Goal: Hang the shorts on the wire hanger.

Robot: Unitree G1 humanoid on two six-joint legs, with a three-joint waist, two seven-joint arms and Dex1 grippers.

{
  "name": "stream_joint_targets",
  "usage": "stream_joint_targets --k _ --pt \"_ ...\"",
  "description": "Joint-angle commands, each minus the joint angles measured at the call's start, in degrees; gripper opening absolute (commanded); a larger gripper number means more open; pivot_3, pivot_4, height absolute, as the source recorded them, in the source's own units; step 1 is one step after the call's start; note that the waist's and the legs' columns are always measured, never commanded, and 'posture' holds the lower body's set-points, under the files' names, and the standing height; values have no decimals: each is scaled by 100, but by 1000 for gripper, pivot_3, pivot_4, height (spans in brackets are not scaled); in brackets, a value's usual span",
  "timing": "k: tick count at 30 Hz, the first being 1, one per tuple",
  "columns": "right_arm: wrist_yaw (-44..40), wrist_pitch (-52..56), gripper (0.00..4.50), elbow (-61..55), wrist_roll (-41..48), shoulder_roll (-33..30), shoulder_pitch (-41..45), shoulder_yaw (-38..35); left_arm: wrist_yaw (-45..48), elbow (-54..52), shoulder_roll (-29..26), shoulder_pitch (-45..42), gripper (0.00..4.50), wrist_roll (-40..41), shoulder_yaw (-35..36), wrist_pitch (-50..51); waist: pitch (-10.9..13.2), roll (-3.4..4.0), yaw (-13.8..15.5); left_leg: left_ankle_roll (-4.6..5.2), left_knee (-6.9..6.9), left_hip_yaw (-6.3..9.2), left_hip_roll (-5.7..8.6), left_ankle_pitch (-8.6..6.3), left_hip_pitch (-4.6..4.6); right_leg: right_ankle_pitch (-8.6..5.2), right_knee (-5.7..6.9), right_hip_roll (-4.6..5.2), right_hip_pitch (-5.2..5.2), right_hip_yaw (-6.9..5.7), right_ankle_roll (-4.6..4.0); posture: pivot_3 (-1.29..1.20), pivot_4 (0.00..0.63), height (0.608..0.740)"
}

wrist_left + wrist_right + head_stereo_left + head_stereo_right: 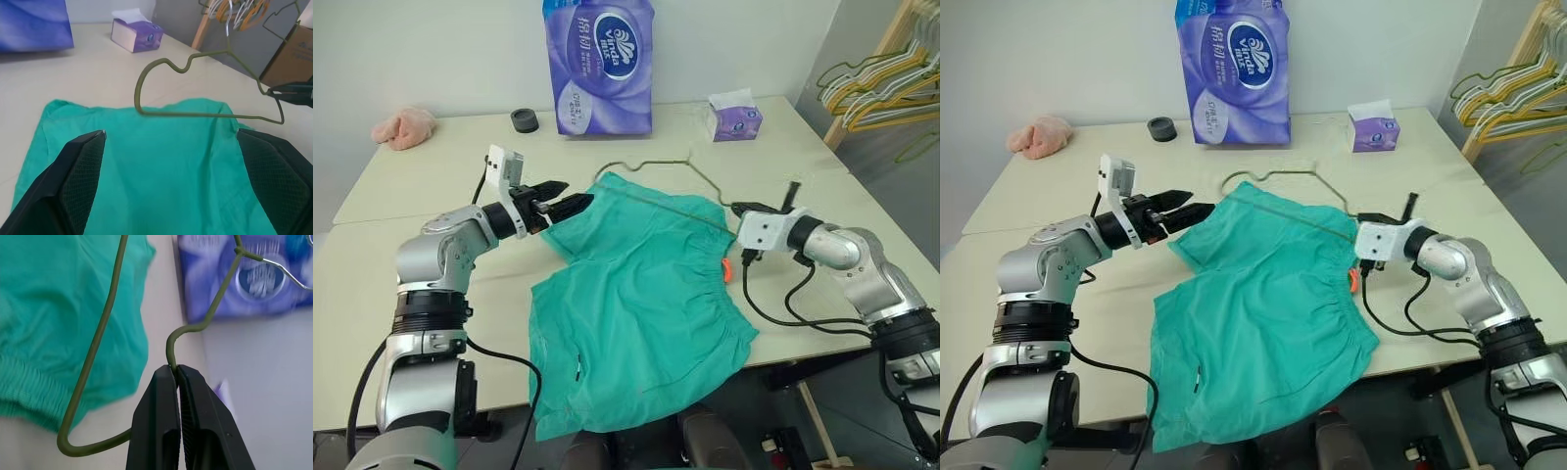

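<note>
I have the right gripper pinched shut on the wire hanger, clamping a bend near one shoulder so the frame is lifted and lies over the far edge of the shorts. Gripping it at the end leaves the long bar free, which I judge is what a leg needs to be threaded over. The teal shorts lie flat on the table, one leg toward the hanger, the waistband and its orange tag close to my right wrist, the hem spilling over the near edge. My left gripper hovers with fingers spread wide just at the shorts' far corner, holding nothing, placed to take the hanger's free end.
</note>
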State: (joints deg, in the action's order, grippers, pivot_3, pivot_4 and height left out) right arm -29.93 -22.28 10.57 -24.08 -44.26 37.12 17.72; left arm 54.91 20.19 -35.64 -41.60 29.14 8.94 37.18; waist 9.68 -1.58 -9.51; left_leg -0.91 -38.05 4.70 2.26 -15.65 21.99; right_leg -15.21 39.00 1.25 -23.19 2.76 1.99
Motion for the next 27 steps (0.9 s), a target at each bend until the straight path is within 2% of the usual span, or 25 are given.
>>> stream_joint_targets --k 1,12,20,27 --pt "-12 -765 37 -187 -274 -71 227 113 282 -214 -134 -3 4500 -45 -168 11 0 0 1 -4 1 1 0 2 0 0 0 0 0 0 0 -193 140 740" --pt "-217 -1439 37 14 -453 85 568 227 1350 -900 -569 582 4500 -40 -791 247 2 3 0 -6 -1 4 0 4 0 3 2 1 -1 0 -7 -193 140 740" --pt "-227 -1583 37 127 -436 164 604 188 1744 -1143 -869 1002 4500 -607 -1328 -287 3 5 1 -6 -1 0 0 4 -1 5 3 1 0 4 -9 -190 141 740" --pt "-294 -1539 0 62 -334 195 567 135 1876 -1160 -880 1163 2335 -869 -1509 -675 3 5 7 -6 -1 0 0 5 -1 5 3 1 0 3 -10 -193 142 740"
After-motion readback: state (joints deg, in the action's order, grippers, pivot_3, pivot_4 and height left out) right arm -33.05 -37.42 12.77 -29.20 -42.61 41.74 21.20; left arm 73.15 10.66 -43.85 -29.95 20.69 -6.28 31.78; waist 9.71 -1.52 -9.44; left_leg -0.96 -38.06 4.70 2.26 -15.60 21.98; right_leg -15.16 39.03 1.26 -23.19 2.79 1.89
